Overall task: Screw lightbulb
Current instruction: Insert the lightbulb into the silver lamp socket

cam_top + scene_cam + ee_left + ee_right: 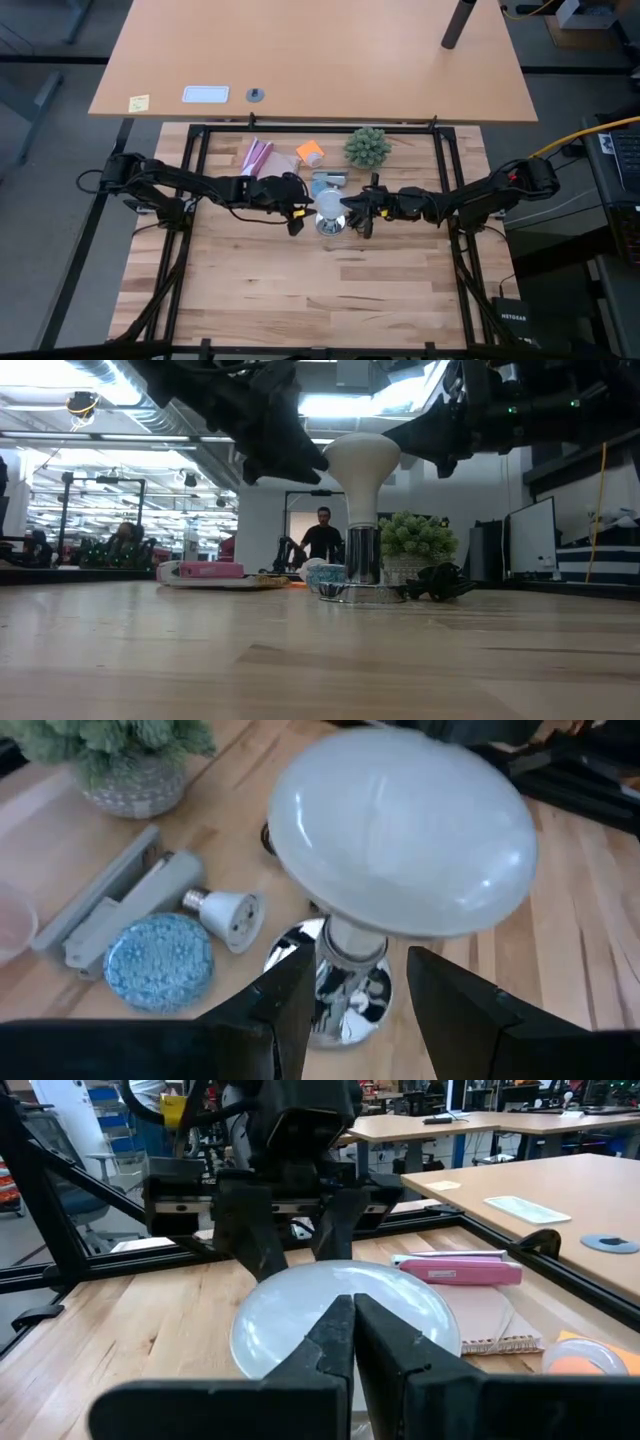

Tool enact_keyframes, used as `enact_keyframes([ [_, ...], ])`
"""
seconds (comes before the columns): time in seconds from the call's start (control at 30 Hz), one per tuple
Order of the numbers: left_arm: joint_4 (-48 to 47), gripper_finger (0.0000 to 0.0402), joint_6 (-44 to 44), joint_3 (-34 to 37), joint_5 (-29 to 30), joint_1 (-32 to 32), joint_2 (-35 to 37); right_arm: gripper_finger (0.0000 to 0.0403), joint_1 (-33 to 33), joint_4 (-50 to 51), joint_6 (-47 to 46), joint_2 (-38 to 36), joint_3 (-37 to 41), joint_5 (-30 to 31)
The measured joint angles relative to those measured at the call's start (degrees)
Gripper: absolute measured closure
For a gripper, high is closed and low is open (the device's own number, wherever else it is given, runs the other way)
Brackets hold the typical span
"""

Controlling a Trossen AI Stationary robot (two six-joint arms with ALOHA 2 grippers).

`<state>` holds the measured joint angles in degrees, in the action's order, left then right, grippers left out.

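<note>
The left arm reaches in from the table's left edge. Its left gripper (297,212) hangs just beside the lightbulb (329,204), on the bulb's left. Its fingers (290,1005) are spread apart, both to the left of the bulb's head, and hold nothing.

The lightbulb stands upright in the shiny silver socket base (361,592), near the middle of the table and a bit toward the far edge. Its round white top points up.

Behind it, near the far edge, lie a pink box (256,156), an orange thing (310,152), a blue round pad (160,963), a small white bulb (226,916) and a green spiky plant (367,147).

The right arm reaches in from the right edge. Its right gripper (358,213) is pinched tight, with nothing in it, just beside the bulb's right side.
</note>
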<state>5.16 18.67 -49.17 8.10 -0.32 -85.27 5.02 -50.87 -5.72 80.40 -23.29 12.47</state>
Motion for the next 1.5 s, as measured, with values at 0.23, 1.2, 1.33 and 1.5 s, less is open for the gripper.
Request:
enact_keyframes([
  [0.23, 1.5, 0.0251, -1.2, 0.1, 0.0, -0.1, 0.0, 0.0386, 0.0, -0.1, 0.0, 0.0, 0.0, -0.6],
  [1.2, 3.1, 0.0251, -7.7, 0.1, 1.7, -0.1, 0.0, 0.0386, 0.0, -0.4, 0.1, 0.0, 0.0, -2.2],
  [1.33, 3.4, 0.0251, -9.3, 0.1, 1.9, -0.1, 0.0, 0.0386, 0.0, -0.4, 0.1, 0.0, 0.0, -2.5],
  [1.5, 3.4, 0.0251, -9.9, 0.1, 2.5, -0.1, 0.0, 0.0386, 0.0, -0.4, 0.1, 0.0, 0.0, -2.6],
])
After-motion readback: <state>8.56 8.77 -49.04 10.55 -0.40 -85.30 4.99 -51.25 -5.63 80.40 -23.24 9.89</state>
